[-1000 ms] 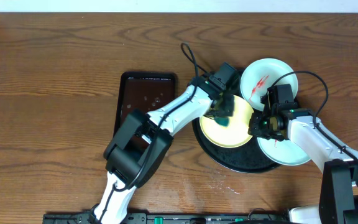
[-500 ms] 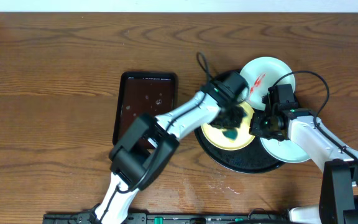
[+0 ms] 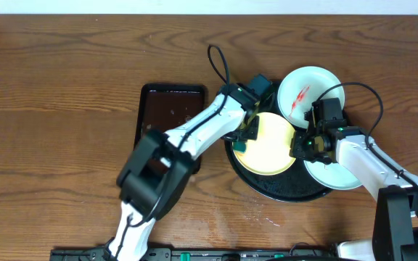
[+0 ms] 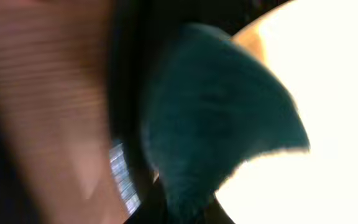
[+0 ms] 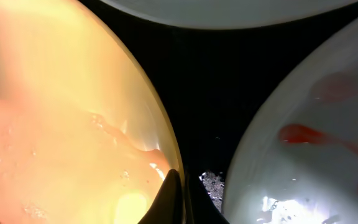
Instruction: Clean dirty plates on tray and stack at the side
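The pale yellow plate [image 3: 267, 142] lies on the black tray [image 3: 281, 190]. My left gripper [image 3: 242, 138] is shut on a teal sponge [image 4: 216, 118] and presses it on the plate's left edge. My right gripper [image 3: 301, 145] is shut on the yellow plate's right rim [image 5: 160, 134]. A white plate with red smears [image 3: 303, 93] lies at the tray's back right. Another white plate [image 3: 336, 174] lies at the right, under my right arm; it shows red smears in the right wrist view [image 5: 316, 149].
A dark-brown rectangular tray [image 3: 167, 116] lies left of the black tray, partly under my left arm. Water drops wet the wood [image 3: 260, 214] in front of the black tray. The rest is brown tabletop [image 3: 56, 109].
My left gripper has swept the sponge from the middle of the yellow plate back to its left edge. The right gripper has kept its hold on the rim.
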Robot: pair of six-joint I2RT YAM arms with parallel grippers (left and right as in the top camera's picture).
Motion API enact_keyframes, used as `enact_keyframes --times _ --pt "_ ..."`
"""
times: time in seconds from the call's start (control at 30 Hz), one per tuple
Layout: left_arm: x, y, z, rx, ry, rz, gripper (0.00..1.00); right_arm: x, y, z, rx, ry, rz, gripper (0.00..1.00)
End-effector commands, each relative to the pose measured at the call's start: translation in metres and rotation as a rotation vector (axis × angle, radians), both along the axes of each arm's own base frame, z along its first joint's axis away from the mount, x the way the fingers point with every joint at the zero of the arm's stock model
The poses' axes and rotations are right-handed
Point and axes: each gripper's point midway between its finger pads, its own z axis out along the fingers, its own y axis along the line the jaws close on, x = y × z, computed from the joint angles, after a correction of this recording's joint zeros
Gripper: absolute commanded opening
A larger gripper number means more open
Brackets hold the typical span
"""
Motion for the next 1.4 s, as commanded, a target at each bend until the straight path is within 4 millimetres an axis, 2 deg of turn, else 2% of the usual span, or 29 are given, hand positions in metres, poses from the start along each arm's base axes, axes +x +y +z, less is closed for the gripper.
enact_keyframes --times 0.0,0.1,0.17,0.23,0.33,0.5,0.57,0.73,0.9,1.07,1.23,1.37 --pt "0.029 0.029 0.080 -0.009 -0.193 0.032 0.08 0.005 -0.005 0.006 -0.039 -0.030 0.013 0.01" --pt "0.032 0.057 0.105 -0.003 -0.215 0.081 0.09 0.012 -0.002 0.021 -0.036 -0.082 0.066 0.01" --pt "0.036 0.083 0.112 0.019 -0.211 0.129 0.10 0.015 -0.002 0.033 -0.036 -0.119 0.078 0.01" --pt "0.041 0.108 0.111 0.043 -0.188 0.185 0.10 0.016 -0.002 0.047 -0.034 -0.156 0.082 0.01" --pt "0.042 0.142 0.094 0.075 -0.129 0.240 0.10 0.020 -0.005 0.072 -0.049 -0.240 0.077 0.01" --pt "0.030 0.167 0.060 0.091 -0.035 0.268 0.15 0.022 -0.030 0.113 -0.164 -0.374 0.002 0.01" --pt "0.028 0.175 0.051 0.101 -0.025 0.252 0.23 0.022 -0.039 0.131 -0.212 -0.438 -0.027 0.01" --pt "0.032 0.187 0.056 0.085 -0.038 0.286 0.37 0.021 -0.042 0.175 -0.350 -0.604 0.033 0.01" --pt "0.033 0.182 0.083 0.023 -0.097 0.292 0.51 0.018 -0.034 0.189 -0.478 -0.659 0.080 0.01" --pt "0.028 0.179 0.137 -0.062 -0.228 0.289 0.64 0.015 -0.013 0.194 -0.647 -0.692 0.188 0.01" --pt "0.017 0.182 0.187 -0.121 -0.360 0.289 0.67 0.006 0.013 0.202 -0.756 -0.742 0.281 0.01" --pt "0.008 0.185 0.213 -0.153 -0.433 0.289 0.73 -0.003 0.028 0.214 -0.841 -0.800 0.316 0.01"
